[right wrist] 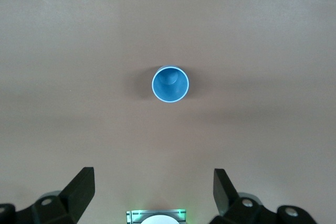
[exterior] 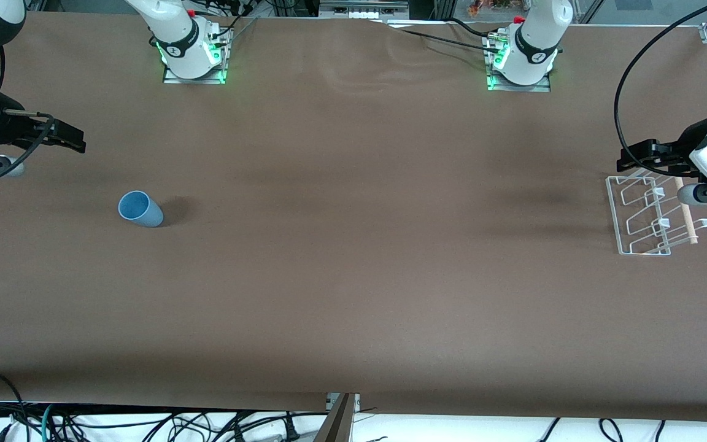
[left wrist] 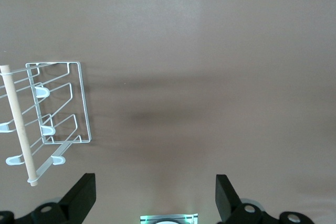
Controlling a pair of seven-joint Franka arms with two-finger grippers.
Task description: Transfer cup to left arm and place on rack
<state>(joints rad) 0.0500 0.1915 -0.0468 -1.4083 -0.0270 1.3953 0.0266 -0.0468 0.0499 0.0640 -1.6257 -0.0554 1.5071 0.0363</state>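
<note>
The light-blue cup [exterior: 140,209] stands upright, mouth up, on the brown table at the right arm's end; it also shows in the right wrist view [right wrist: 170,84]. My right gripper [exterior: 77,140] hangs open and empty over the table near the cup, apart from it, and its own view shows it [right wrist: 152,187] wide open. The white wire rack [exterior: 648,215] with its wooden dowel [exterior: 685,212] lies at the left arm's end, and also shows in the left wrist view [left wrist: 58,103]. My left gripper [exterior: 626,161] hangs open and empty over the rack's edge, its spread showing in its own view [left wrist: 156,192].
The brown table [exterior: 353,245] spreads wide between cup and rack. The two arm bases [exterior: 194,55] [exterior: 519,61] stand along its farthest edge. A thick black cable [exterior: 623,86] arcs above the left arm's end. Cables lie below the table's nearest edge.
</note>
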